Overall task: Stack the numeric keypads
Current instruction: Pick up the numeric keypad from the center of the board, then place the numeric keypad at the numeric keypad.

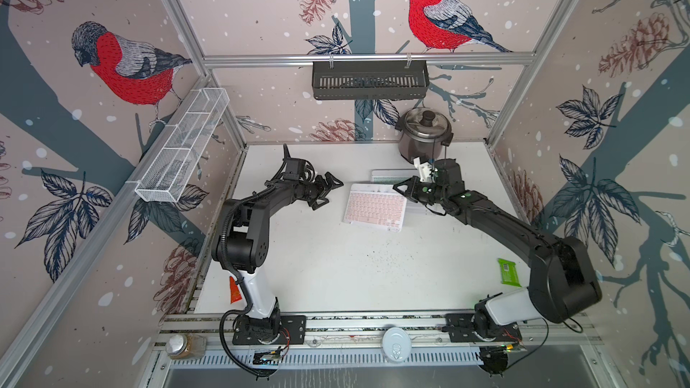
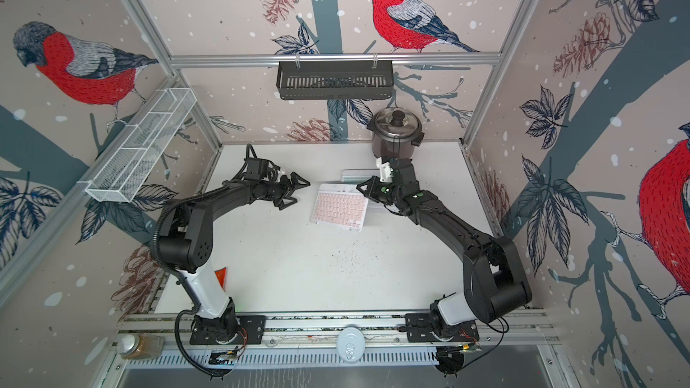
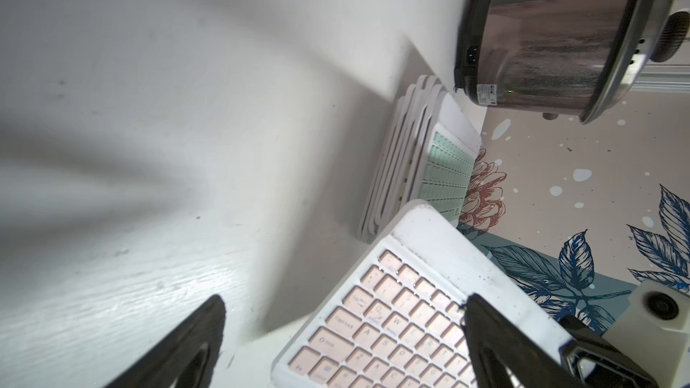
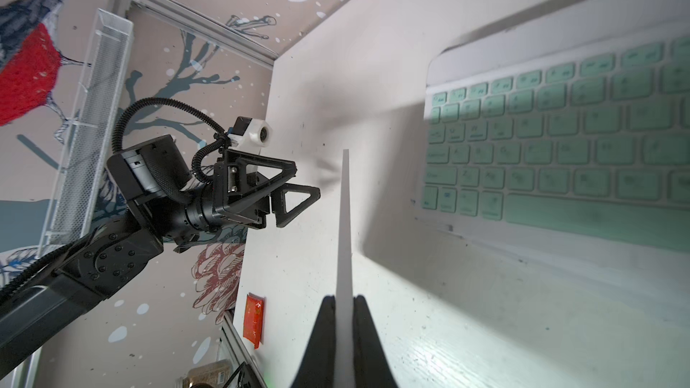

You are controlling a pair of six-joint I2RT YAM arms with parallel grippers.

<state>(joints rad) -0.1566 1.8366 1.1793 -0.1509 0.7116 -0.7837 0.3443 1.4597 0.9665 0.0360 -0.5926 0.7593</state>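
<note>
The left claw (image 1: 330, 192) hangs wide open just left of the pink keypad (image 1: 375, 207), apart from it. The right claw (image 4: 344, 302) is clamped on that keypad's right edge, which the right wrist view shows edge-on. Behind it a stack of keypads (image 3: 418, 166), mint on top, lies on the surface (image 1: 336, 274) near the cooker (image 1: 423, 132).

The left arm (image 1: 269, 195) and right arm (image 1: 504, 225) are black with white lower links. Behind the left gripper (image 4: 308, 181), with its triangular open-frame fingers (image 4: 314, 193), sit silver screws (image 4: 233, 170), a ribbed black cable (image 4: 157, 100) and a white camera housing (image 4: 257, 134).
</note>
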